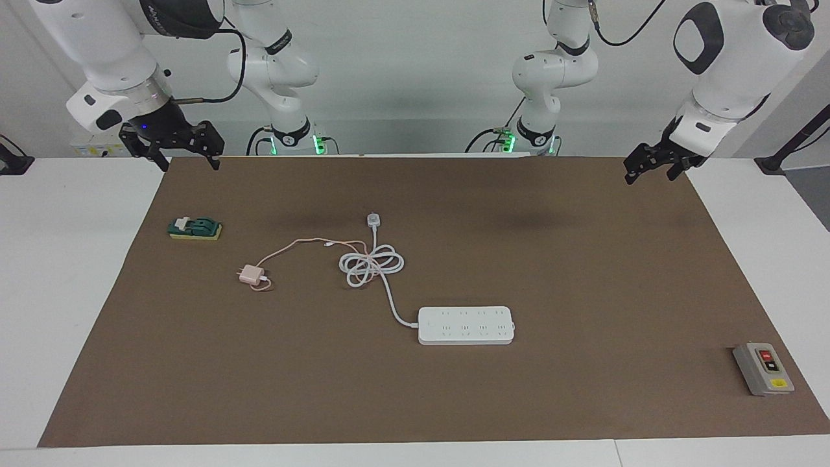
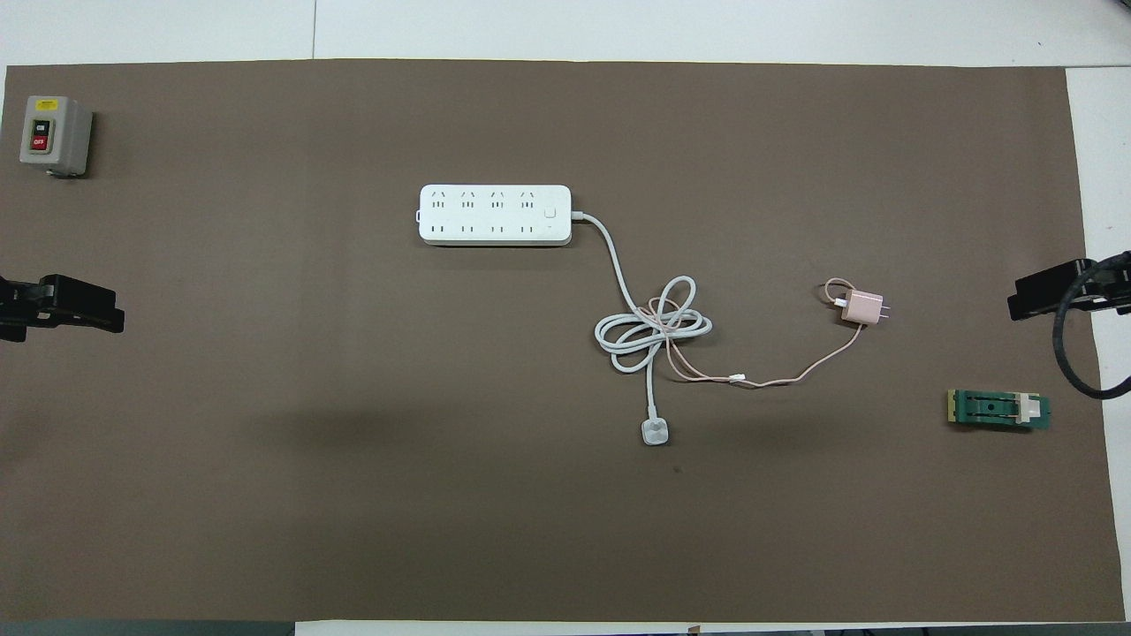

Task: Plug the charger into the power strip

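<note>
charger (image 2: 862, 308) | lies unplugged, prongs toward right arm's end | both grippers open, empty

A robotics lab is shown: two white arms (image 1: 272, 58) are mounted at a white table (image 1: 65, 272) covered by a brown mat (image 1: 583, 292).

The power strip (image 1: 465, 325) lies alone with bare brown mat (image 1: 583, 259) all round it, save at the end where its thick white cord (image 1: 373, 264) leaves and coils, tangled with the pink cable. The charger (image 1: 249, 275) sits apart from that coil, open from above. A green block (image 1: 195, 227) and a grey button box (image 1: 763, 368) lie well off at the desk's ends.
</note>
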`<act>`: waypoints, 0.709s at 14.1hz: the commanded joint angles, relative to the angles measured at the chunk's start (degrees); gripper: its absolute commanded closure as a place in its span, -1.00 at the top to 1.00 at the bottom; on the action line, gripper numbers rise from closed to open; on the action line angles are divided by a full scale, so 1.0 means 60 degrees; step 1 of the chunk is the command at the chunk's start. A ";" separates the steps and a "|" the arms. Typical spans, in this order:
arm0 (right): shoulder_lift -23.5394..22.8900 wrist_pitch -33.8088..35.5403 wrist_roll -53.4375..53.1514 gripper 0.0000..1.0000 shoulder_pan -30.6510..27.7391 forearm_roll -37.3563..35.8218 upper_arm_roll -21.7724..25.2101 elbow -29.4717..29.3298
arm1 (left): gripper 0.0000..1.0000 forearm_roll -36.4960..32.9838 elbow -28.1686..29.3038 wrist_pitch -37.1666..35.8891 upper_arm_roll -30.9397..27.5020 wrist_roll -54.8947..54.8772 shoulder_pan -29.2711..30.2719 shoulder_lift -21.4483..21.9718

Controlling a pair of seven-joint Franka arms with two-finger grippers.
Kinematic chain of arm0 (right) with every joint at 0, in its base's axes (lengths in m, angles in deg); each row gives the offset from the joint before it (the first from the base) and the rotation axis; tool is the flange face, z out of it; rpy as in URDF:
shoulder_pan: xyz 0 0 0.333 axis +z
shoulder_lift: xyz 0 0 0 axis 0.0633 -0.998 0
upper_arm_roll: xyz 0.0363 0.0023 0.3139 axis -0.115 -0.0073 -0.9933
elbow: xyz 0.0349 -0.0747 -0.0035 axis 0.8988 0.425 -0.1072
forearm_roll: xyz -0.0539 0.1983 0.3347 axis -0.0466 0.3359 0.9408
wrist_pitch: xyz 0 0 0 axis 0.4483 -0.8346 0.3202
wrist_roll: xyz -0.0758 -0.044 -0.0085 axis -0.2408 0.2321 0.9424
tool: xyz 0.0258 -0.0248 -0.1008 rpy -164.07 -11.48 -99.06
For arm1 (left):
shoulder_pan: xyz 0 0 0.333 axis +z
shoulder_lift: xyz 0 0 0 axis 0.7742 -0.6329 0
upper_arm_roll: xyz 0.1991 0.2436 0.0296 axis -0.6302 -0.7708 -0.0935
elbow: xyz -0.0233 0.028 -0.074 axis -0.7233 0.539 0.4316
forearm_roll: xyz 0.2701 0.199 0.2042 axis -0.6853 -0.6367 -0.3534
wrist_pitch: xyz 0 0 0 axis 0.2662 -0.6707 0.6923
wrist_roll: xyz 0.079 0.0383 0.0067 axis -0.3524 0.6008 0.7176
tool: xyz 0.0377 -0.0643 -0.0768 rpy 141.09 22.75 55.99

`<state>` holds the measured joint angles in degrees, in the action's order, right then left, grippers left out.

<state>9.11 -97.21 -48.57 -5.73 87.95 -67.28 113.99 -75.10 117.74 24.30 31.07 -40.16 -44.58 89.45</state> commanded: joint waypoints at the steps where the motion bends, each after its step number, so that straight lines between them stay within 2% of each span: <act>1: -0.0064 -0.0026 0.0158 1.00 -0.0148 -0.0040 -0.0093 -0.0080 | 1.00 -0.0064 -0.0973 -0.0873 -0.0047 -0.0080 -0.0131 -0.0331; 3: -0.0050 -0.0055 0.0157 1.00 -0.0105 -0.0055 -0.0093 -0.0051 | 1.00 -0.0063 -0.1389 -0.1230 -0.0047 -0.0080 -0.0131 -0.0509; 7: 0.0023 -0.0186 0.0071 1.00 -0.0119 -0.0070 -0.0078 0.0081 | 1.00 -0.0063 -0.1142 -0.1011 -0.0003 -0.0036 -0.0336 -0.0393; 8: 0.0038 -0.0434 -0.0337 1.00 -0.0192 -0.0026 -0.0078 0.0197 | 1.00 -0.0063 -0.0981 -0.1055 -0.0003 -0.0065 -0.0365 -0.0335; 10: 0.0067 -0.0524 -0.2250 1.00 -0.0396 0.0193 -0.0063 0.0461 | 1.00 -0.0049 -0.0819 -0.0822 -0.0003 -0.0036 -0.0556 -0.0261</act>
<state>9.03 -98.83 -54.65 -6.27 88.06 -67.18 114.69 -75.09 112.11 19.05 31.42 -40.16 -46.67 87.49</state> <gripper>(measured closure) 0.000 0.000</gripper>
